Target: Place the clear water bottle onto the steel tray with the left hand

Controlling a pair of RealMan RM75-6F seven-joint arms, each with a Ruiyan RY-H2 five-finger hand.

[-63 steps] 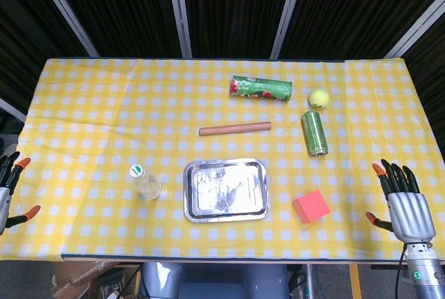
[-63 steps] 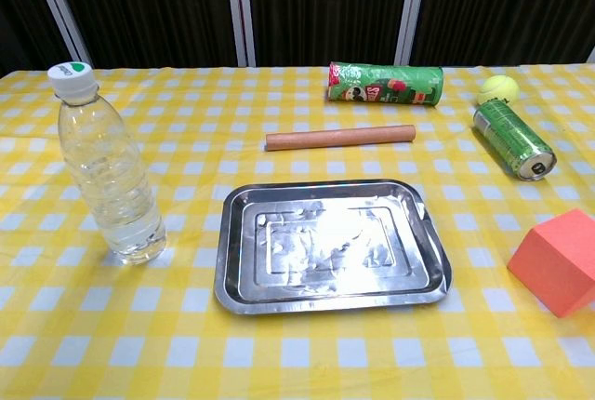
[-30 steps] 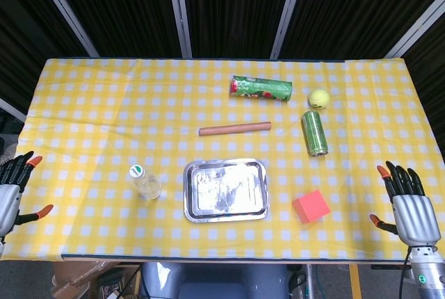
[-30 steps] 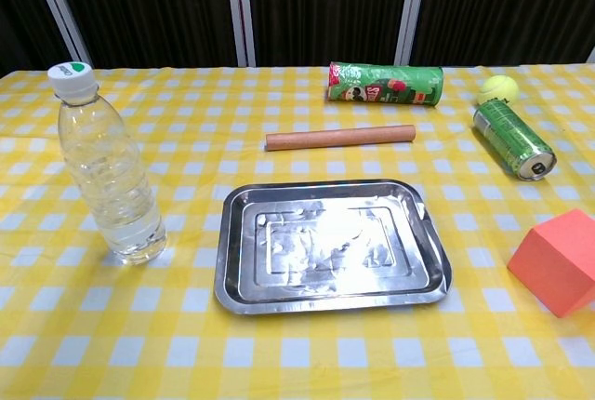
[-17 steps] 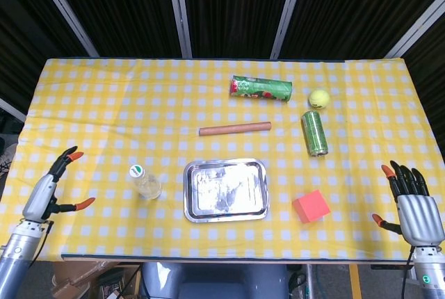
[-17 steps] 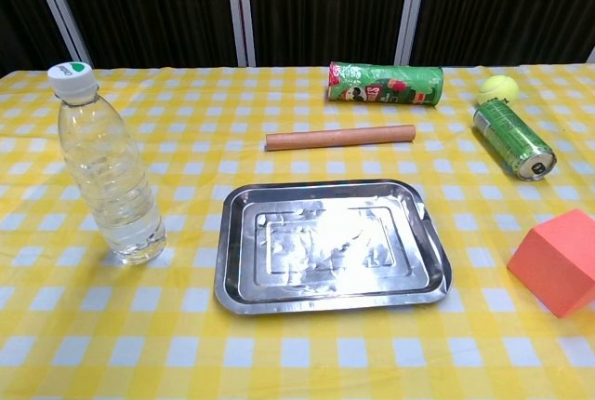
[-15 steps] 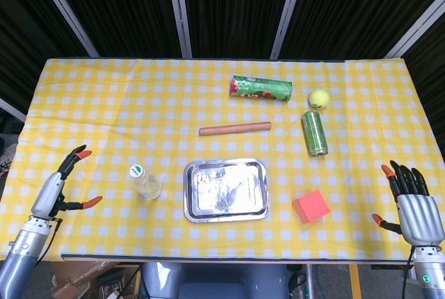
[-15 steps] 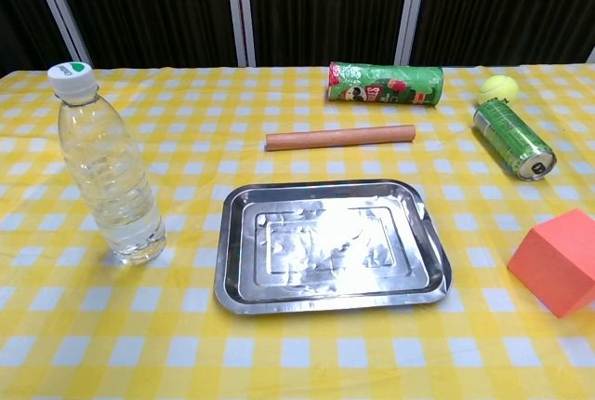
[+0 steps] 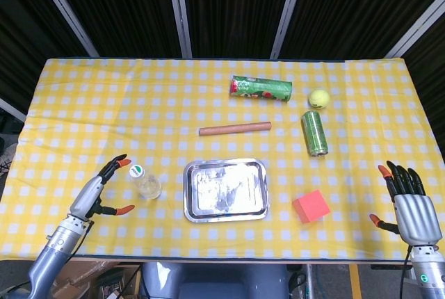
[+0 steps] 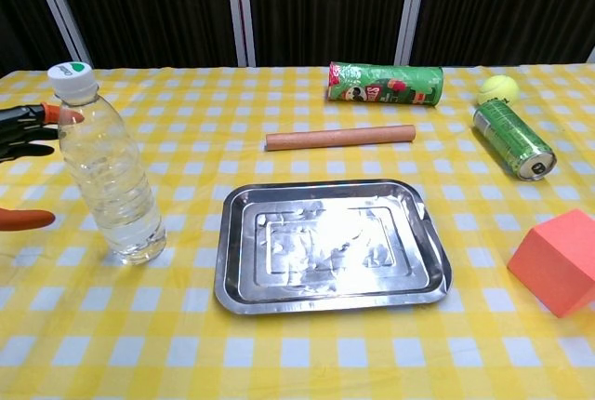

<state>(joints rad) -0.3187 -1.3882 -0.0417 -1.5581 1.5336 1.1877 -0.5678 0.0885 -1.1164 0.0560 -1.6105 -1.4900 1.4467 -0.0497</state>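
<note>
The clear water bottle (image 9: 144, 183) (image 10: 108, 176) with a white and green cap stands upright on the yellow checked cloth, just left of the steel tray (image 9: 226, 189) (image 10: 331, 246). My left hand (image 9: 99, 190) (image 10: 26, 154) is open beside the bottle's left, fingers spread toward it, a small gap still showing. Its orange fingertips (image 10: 61, 114) reach level with the bottle's shoulder in the chest view. My right hand (image 9: 413, 208) hangs open over the table's front right corner, far from everything. The tray holds nothing.
An orange-red cube (image 9: 311, 206) (image 10: 558, 261) sits right of the tray. Behind it lie a wooden rod (image 9: 234, 129), a green chips tube (image 9: 261, 89), a green can (image 9: 314, 133) and a tennis ball (image 9: 319, 98). The table's front edge (image 9: 208, 256) runs close below the tray.
My left hand has swept in from the table's left edge toward the bottle and now enters the chest view. The bottle, tray and right hand have stayed put.
</note>
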